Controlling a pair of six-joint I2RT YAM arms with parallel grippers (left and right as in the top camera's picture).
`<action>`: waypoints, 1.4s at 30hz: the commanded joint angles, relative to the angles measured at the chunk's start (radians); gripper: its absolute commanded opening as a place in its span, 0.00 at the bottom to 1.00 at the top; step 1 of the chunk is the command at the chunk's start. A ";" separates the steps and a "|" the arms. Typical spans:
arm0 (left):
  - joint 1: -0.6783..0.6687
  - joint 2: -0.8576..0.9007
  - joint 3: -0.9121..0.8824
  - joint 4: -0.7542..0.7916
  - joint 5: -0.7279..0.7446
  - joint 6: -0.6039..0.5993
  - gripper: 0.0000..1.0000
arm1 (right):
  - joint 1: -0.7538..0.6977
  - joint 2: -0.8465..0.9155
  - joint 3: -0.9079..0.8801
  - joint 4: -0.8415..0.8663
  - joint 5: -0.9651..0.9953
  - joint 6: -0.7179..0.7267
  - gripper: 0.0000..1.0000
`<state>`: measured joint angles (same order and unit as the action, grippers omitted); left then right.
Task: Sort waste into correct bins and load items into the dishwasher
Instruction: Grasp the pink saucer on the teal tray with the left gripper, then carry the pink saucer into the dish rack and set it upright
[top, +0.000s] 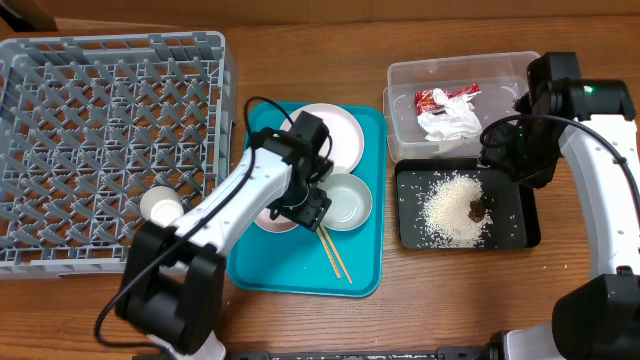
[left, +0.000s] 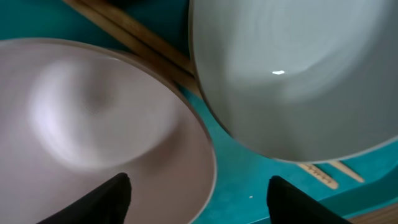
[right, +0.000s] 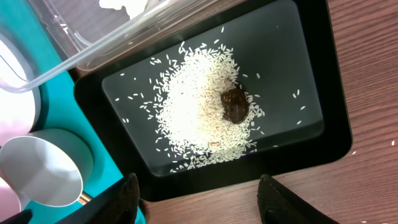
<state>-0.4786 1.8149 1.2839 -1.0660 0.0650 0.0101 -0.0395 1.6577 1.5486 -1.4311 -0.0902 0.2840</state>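
Note:
My left gripper (top: 305, 205) (left: 199, 193) is open low over the teal tray (top: 360, 270), straddling the rim of the pink bowl (left: 93, 112) (top: 272, 218). The pale bowl (top: 348, 200) (left: 298, 74) sits just right of it, with the chopsticks (top: 332, 255) (left: 137, 37) beside and partly under both. The white plate (top: 335, 135) lies behind. A white cup (top: 160, 205) stands in the grey dish rack (top: 110, 140). My right gripper (top: 508, 150) (right: 198, 193) is open and empty above the black tray (top: 520, 235) (right: 311, 143), which holds rice (top: 450, 208) (right: 199, 112) and a brown scrap (right: 235, 104).
The clear tub (top: 460, 70) (right: 124, 37) behind the black tray holds the red wrapper (top: 445, 97) and the crumpled napkin (top: 450, 122). The rack fills the left of the wooden table. My left arm crosses the rack's right wall.

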 joint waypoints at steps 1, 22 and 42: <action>-0.006 0.071 0.005 -0.008 -0.029 0.011 0.65 | -0.001 -0.032 0.011 0.004 -0.005 -0.004 0.63; 0.109 -0.205 0.184 -0.048 -0.069 -0.045 0.04 | -0.001 -0.032 0.011 0.000 -0.005 -0.004 0.63; 0.869 -0.075 0.204 -0.032 0.930 0.545 0.04 | -0.001 -0.032 0.010 -0.001 -0.008 -0.003 0.63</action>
<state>0.3687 1.6768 1.4754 -1.1000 0.8665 0.4824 -0.0395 1.6577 1.5486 -1.4330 -0.0971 0.2844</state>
